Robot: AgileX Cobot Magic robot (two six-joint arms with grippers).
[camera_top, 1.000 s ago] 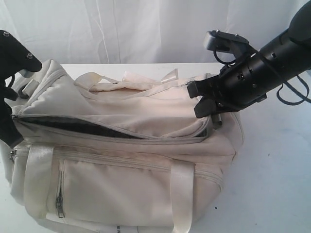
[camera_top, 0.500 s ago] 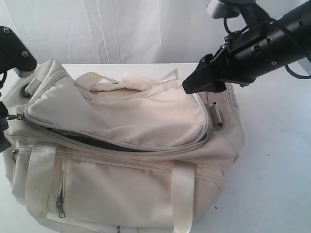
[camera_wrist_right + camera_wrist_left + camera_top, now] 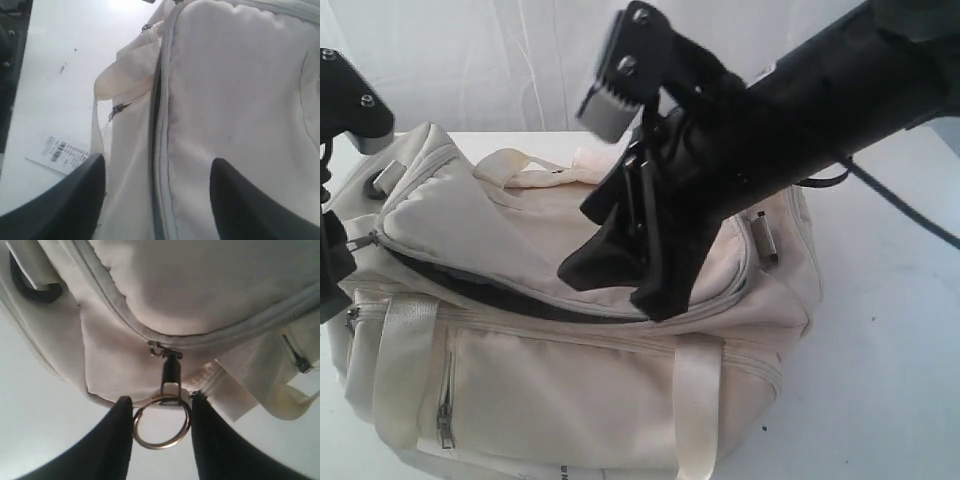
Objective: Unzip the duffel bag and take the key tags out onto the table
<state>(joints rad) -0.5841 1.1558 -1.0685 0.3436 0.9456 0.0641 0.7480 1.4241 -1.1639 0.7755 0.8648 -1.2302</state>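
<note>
The cream-white duffel bag [image 3: 570,370] lies on the white table [image 3: 880,330]. Its main zip gapes in a dark slit [image 3: 490,290] under the top flap. My left gripper [image 3: 332,265] is at the bag's left end. In the left wrist view it [image 3: 161,412] is shut on the metal ring [image 3: 161,440] of the zip pull [image 3: 171,371]. My right gripper [image 3: 620,290] reaches across the top flap and hangs open just above the zip line [image 3: 156,110]; its fingers [image 3: 75,200] hold nothing. The key tags are hidden.
Webbing strap handles [image 3: 535,175] lie across the bag's top, and another strap [image 3: 695,400] runs down its front. A small side-pocket zip [image 3: 442,410] is closed. A printed barcode label [image 3: 60,152] lies on the table beside the bag. A white backdrop [image 3: 520,60] hangs behind.
My right arm has swung from the bag's right end leftward and up over the top flap, jaws spread wide. The left gripper has stayed at the left end on the zip pull.
</note>
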